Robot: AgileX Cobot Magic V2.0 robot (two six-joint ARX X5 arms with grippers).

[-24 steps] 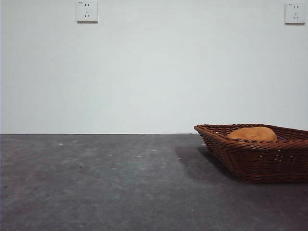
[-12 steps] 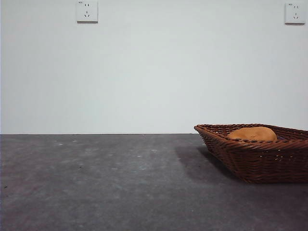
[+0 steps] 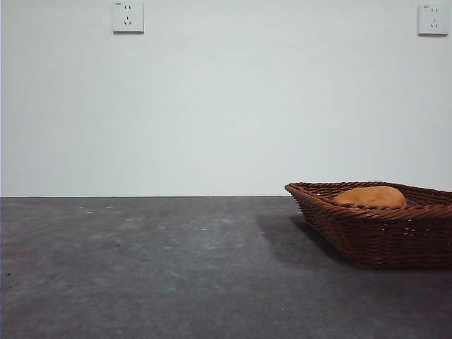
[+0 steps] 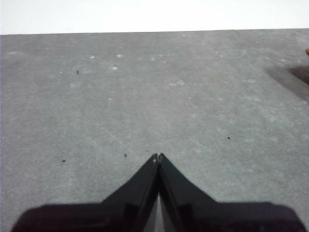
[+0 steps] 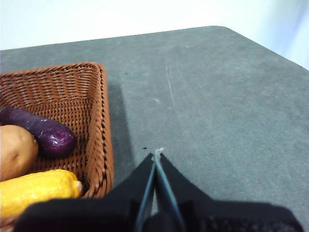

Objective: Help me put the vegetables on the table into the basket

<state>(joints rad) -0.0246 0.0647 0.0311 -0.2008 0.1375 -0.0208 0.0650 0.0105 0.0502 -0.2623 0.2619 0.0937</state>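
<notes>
Front view: basket (image 3: 381, 229) sits on the table (image 3: 155, 268) at the right side, partly cut by the frame edge. Potato (image 3: 370, 196) shows above the rim, inside the basket. Neither of my arms appears here. Two wall sockets (image 3: 128, 16) high on the wall behind.

Left wrist view: my left claw (image 4: 158, 157) hangs over bare table (image 4: 145, 87), jaws pressed tip to tip, nothing between them. Only a dark shadow patch shows far off to one side of the claw.

Right wrist view: my right claw (image 5: 155, 154) also has its jaws closed together and empty, over the table just beside the basket (image 5: 99, 121). Inside, near the claw: eggplant (image 5: 41, 131), potato (image 5: 15, 151) touching it, and a yellow piece (image 5: 36, 189) closest to me, against the basket wall.
</notes>
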